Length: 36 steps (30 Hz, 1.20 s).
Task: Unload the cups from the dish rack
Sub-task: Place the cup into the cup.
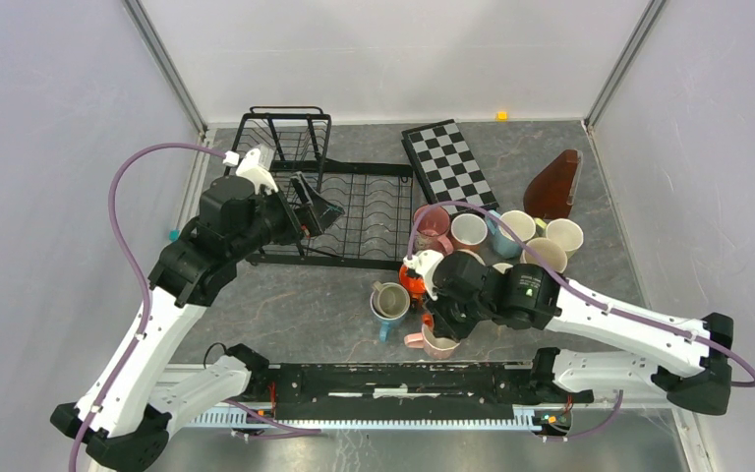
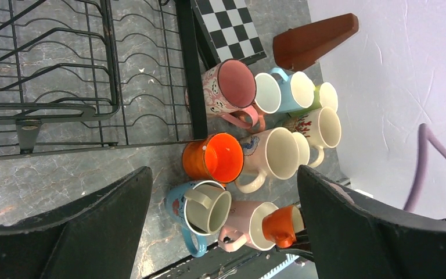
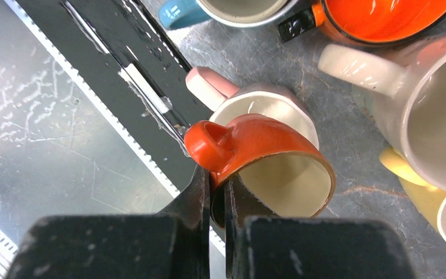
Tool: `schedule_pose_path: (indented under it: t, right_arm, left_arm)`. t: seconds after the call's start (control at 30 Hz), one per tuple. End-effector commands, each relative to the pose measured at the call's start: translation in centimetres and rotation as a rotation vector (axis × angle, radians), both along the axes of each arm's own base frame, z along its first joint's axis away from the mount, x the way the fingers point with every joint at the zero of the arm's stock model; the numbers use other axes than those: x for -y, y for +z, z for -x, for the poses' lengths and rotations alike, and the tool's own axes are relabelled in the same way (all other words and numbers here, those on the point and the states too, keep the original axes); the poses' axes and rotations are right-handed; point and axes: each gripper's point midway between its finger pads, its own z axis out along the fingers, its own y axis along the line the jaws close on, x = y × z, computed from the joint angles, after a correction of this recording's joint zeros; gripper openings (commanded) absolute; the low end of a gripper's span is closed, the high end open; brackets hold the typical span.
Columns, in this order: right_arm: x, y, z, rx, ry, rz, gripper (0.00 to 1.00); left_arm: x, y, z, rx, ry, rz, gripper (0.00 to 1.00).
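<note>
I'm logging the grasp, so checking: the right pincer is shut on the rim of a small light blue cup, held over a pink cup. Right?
Not quite. The cup is orange, not light blue: the right wrist view shows the right pincer shut on the rim of a small orange cup, held over a pink cup.

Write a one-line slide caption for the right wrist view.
The right end effector shut on the rim of a small orange mug, held over a pink mug among other cups.
</note>
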Motion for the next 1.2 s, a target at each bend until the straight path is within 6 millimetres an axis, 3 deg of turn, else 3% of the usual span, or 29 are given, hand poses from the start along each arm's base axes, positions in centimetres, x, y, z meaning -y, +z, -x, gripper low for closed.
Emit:
schedule_pose_path:
  t: [0.0,0.37,0.77,1.17]
  right_arm:
    - [0.0,-0.8,-0.2,0.023,-0.029,0.013,0.0]
    - [0.0,-3.5,0.1,0.015,-0.034,0.048,0.0]
    - [0.0,-5.1,0.0,0.013,-0.028,0.085,0.0]
    - [-0.3,-4.7,-0.1,0.019,-0.039,0.069,0.22]
  left_arm:
    - [-0.5,0.9,0.1,0.055,0.001,-0.023,1.0]
    - [-0.3,0.4,0.1,0.04,-0.01,-0.023,1.0]
    - [-0.3,-0.1,0.3,0.03,-0.013,-0.022,1.0]
    - [-0.2,-0.3,0.3,0.025,-0.02,-0.025,1.0]
